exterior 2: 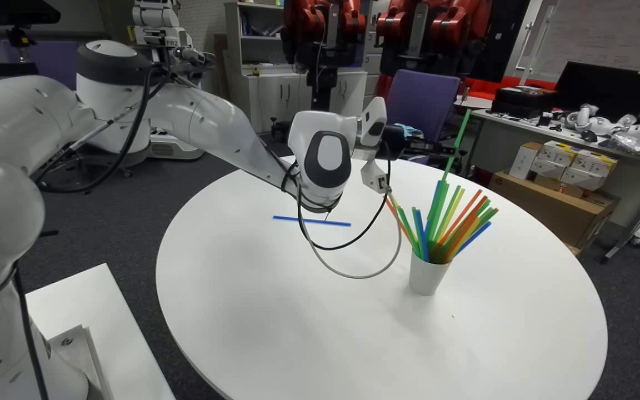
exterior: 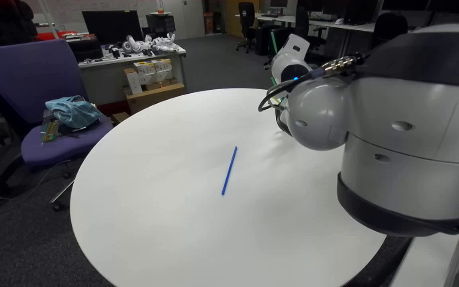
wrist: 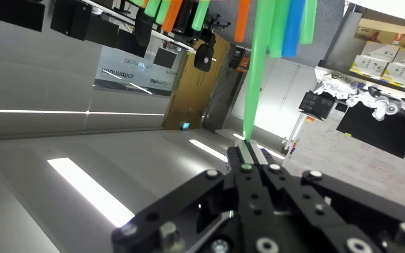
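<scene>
Your pincer (wrist: 247,142) is pinched tight, its two fingertips pressed nearly together on a green straw (wrist: 256,77), which looks squeezed to a narrow point where they grip it. In both exterior views you can see that straw, steep but tilted, with a stretch poking up past the pincer and more of it showing below. Its lower part runs down toward a white cup (exterior 2: 429,278) packed with straws (exterior 2: 452,225) in green, blue, orange and yellow; you cannot tell whether its lower end is clear of that bundle, because the others crowd round it. The cup stands upright on the round white counter (exterior 2: 298,333), below your pincer, and its straws fan out above the rim at several angles. A single blue straw (exterior: 229,171) lies flat on the same counter, well apart from the cup. Your arm (exterior 2: 203,114) reaches out over the counter, and a grey cable (exterior 2: 356,276) loops down from its wrist, seen in an exterior view between the blue straw and the cup. Beyond the counter's edge, a purple chair (exterior: 70,147) carries a light-blue cloth (exterior: 74,113), and small white cartons (exterior: 146,77) marked with yellow sit on a large cardboard box (exterior: 155,97).
</scene>
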`<move>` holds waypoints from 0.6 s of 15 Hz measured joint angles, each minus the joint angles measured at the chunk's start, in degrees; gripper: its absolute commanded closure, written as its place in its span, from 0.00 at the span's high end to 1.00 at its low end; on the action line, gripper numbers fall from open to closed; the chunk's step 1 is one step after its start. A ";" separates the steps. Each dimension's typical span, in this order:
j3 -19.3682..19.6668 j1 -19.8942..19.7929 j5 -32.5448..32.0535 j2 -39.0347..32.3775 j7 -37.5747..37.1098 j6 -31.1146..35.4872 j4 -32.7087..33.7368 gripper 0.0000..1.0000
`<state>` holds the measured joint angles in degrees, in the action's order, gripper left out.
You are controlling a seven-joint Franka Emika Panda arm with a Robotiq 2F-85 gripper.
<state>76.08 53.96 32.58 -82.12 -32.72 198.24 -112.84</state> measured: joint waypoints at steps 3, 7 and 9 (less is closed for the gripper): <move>-0.40 0.14 0.05 -1.20 -0.12 0.00 0.00 0.00; 1.39 1.47 4.92 -2.47 3.09 0.02 0.17 0.00; 3.37 2.58 7.43 -2.43 5.60 0.02 0.33 0.00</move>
<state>79.45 56.55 40.01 -84.55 -27.11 198.26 -112.51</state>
